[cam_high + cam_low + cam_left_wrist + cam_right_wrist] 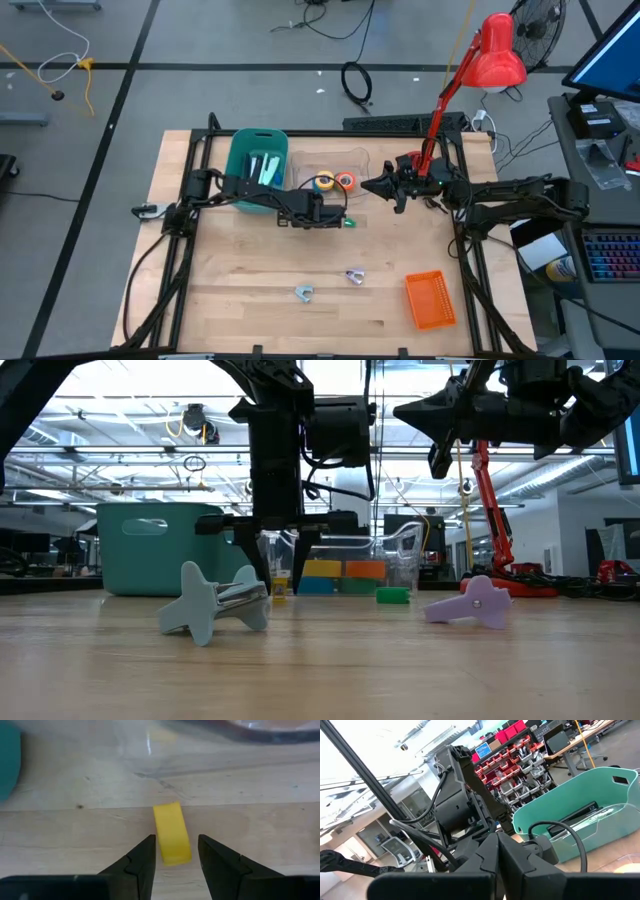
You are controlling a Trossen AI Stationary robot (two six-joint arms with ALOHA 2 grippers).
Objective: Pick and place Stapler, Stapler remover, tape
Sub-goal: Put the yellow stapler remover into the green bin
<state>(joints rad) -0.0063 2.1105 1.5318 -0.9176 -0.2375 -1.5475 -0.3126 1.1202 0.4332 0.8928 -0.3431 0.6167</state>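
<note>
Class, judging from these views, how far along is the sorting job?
Done: the teal bin already holds pale items. In hand: the left claw stands open around a yellow tape roll on the table. Left: the green roll, the light blue staple remover and the purple staple remover lie loose. The right claw waits shut.

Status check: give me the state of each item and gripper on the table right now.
left gripper: open, fingers either side of the yellow tape
yellow tape: standing on edge on the table
green tape: on the table, free
right gripper: shut, raised, empty
teal bin: upright, holding items
orange basket: on the table
</note>
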